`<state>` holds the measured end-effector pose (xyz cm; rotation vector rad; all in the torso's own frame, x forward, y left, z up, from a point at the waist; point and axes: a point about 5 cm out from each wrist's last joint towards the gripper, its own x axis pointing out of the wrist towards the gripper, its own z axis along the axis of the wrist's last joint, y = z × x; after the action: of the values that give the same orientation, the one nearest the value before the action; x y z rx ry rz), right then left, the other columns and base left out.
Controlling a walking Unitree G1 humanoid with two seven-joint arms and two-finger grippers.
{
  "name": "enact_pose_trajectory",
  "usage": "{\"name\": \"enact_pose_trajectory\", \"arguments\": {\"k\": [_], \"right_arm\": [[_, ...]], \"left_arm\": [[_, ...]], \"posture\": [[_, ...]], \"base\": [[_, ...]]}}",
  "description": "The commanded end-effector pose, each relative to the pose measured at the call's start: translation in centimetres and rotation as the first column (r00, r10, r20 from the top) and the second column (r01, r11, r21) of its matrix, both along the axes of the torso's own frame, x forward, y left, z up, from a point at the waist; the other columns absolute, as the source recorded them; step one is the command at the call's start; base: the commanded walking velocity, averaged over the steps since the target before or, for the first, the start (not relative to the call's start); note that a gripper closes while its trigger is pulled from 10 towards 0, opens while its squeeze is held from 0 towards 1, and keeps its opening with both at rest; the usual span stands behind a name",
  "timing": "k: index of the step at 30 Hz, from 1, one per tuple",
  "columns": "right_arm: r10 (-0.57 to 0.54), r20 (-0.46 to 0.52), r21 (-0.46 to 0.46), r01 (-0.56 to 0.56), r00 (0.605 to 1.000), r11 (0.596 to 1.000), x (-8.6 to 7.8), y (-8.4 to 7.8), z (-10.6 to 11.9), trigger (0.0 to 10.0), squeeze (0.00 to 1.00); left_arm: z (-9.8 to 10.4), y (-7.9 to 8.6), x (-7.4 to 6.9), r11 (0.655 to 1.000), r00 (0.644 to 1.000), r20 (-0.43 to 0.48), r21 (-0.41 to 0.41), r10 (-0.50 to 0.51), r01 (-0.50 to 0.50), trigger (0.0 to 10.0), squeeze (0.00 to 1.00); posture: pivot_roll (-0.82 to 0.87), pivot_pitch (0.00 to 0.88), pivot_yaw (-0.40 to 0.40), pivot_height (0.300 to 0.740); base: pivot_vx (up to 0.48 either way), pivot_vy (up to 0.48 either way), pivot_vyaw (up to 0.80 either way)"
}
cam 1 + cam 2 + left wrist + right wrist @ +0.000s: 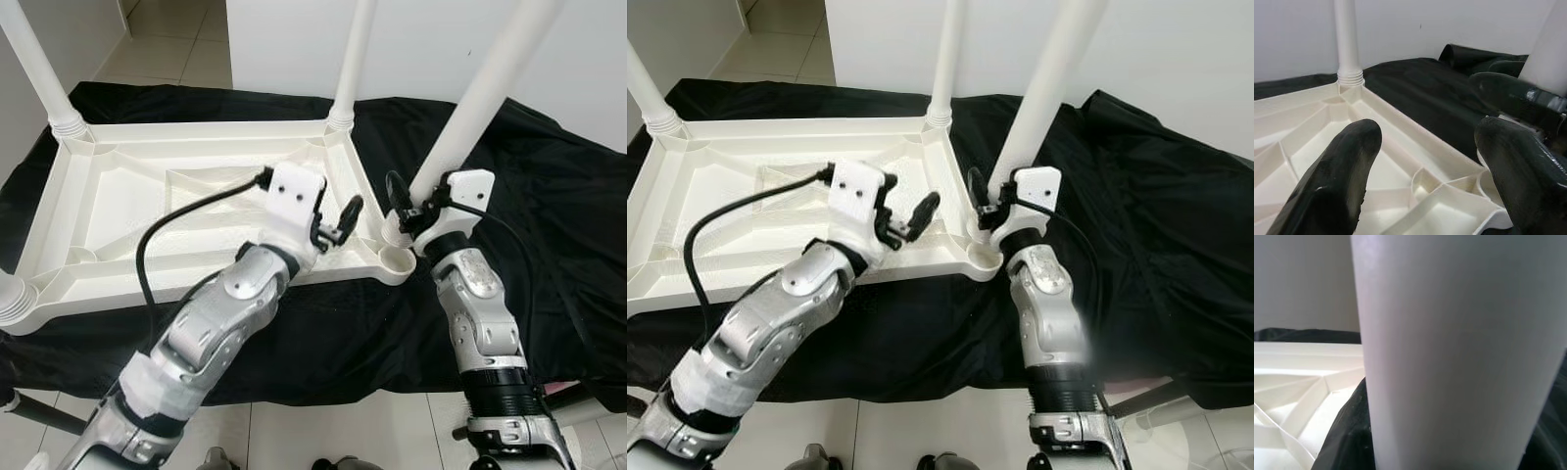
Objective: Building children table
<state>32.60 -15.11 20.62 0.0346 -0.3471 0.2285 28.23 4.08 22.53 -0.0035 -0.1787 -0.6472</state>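
I see the white tabletop (118,235) lying upside down on the black cloth (549,215); my left tool (345,217) hovers over its near right corner, fingers spread, empty; right tool (404,208), arm reaching up, clamps the tilted leg (470,117) at that corner socket.

Table legs (485,93) cut off above
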Motion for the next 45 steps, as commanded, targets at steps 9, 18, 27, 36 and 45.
{"name": "enact_pose_trajectory", "arguments": {"k": [9, 18, 27, 36, 45], "right_arm": [[-0.012, -0.024, -0.014, 0.012, 1.000, 1.000, 0.3, -1.6, -2.0, 10.0, 0.00], [0.042, -0.051, -0.013, -0.043, 0.998, 0.999, 0.7, -1.4, -3.4, 10.0, 0.00], [0.121, -0.064, -0.071, -0.126, 0.991, 0.989, 0.9, -0.3, -4.4, 10.0, 0.00], [0.146, -0.092, -0.118, -0.157, 0.985, 0.981, -0.1, -0.6, -5.7, 10.0, 0.00], [0.143, -0.108, -0.227, -0.165, 0.984, 0.960, -0.3, -1.8, -6.6, 10.0, 0.00]], "left_arm": [[-1.3, -1.4, -1.9, 0.950, 0.959, 0.027, 0.146, -0.282, 0.275, 10.0, 0.00], [-2.9, -2.0, -2.6, 0.913, 0.930, -0.044, 0.180, -0.364, 0.366, 10.0, 0.00], [-3.9, -2.2, -2.8, 0.887, 0.912, -0.066, 0.214, -0.404, 0.409, 10.0, 0.00], [-3.7, -2.3, -3.0, 0.880, 0.901, -0.075, 0.195, -0.427, 0.433, 10.0, 0.00], [-3.8, -2.6, -3.1, 0.877, 0.896, -0.079, 0.184, -0.437, 0.444, 10.0, 0.00]], "posture": [[-0.01, 0.123, -0.054, 0.740], [0.00, 0.110, -0.042, 0.740], [0.00, 0.109, -0.039, 0.740], [-0.01, 0.125, -0.040, 0.740], [-0.03, 0.131, -0.040, 0.740]], "base": [[0.000, 0.000, 0.00], [0.000, 0.000, 0.00], [0.000, 0.000, 0.00], [0.000, 0.000, 0.00], [0.000, 0.000, 0.00]]}}
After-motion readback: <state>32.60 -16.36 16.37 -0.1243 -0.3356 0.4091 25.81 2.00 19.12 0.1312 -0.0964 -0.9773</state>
